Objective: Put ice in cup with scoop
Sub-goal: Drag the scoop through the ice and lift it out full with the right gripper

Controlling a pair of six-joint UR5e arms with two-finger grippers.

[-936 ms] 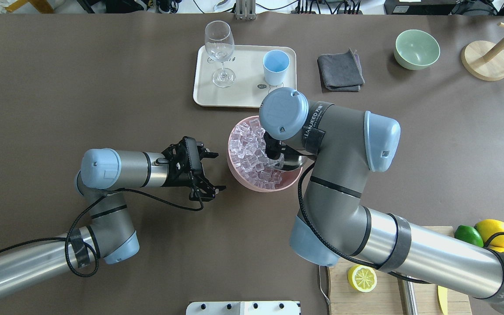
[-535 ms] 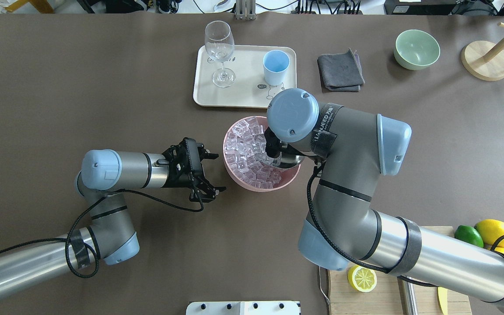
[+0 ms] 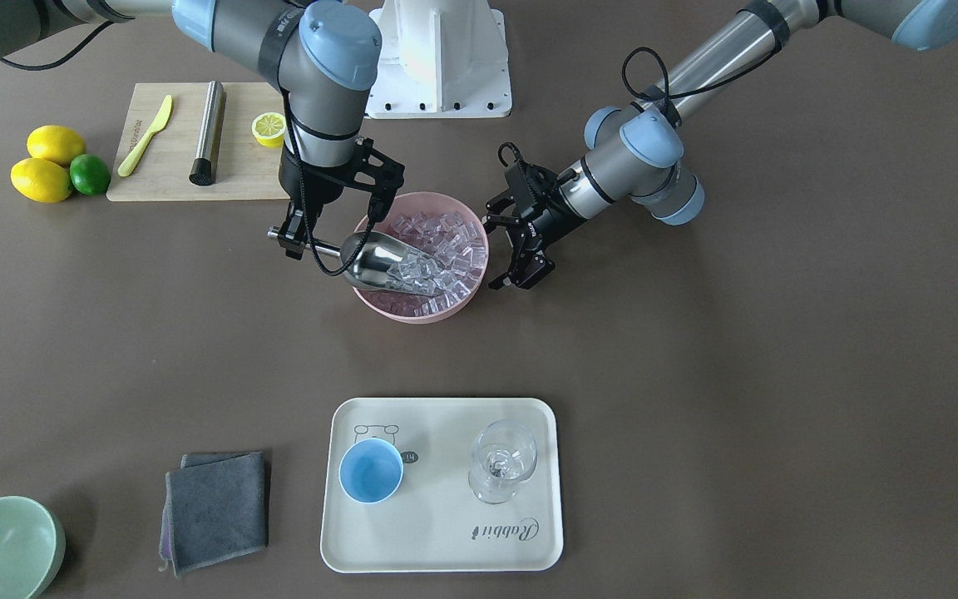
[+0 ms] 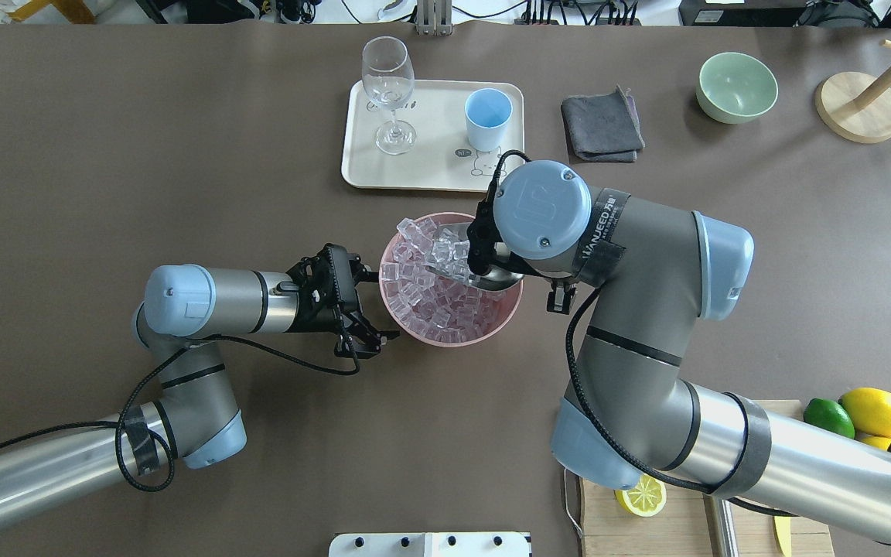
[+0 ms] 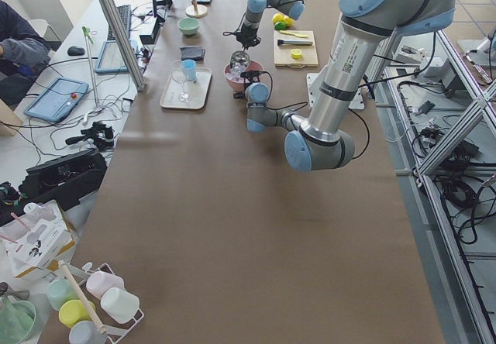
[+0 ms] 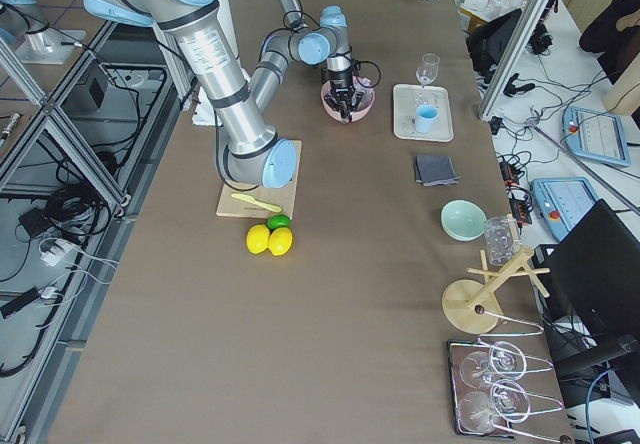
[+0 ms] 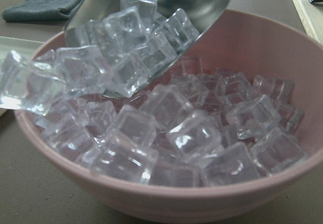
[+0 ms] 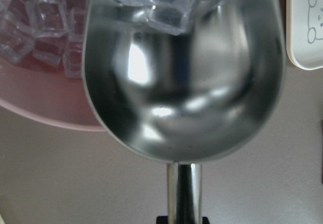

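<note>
A pink bowl holds many clear ice cubes. My right gripper is shut on the handle of the steel scoop, whose trough dips into the bowl from its right side, with cubes at its mouth. The right wrist view shows the trough mostly bare, with ice at its front edge. My left gripper is open and empty, right beside the bowl's left side. The light-blue cup stands empty on the tray.
The cream tray also bears a clear wine glass. A grey cloth and a pale green bowl lie farther right. A cutting board with a lemon half, a knife and a steel rod sits near the right arm's base, with lemons and a lime beside it.
The right wrist has moved to the right and tilted the scoop. The bowl has slid a little to the left, towards the left gripper. Ice has heaped at the bowl's far left rim.
</note>
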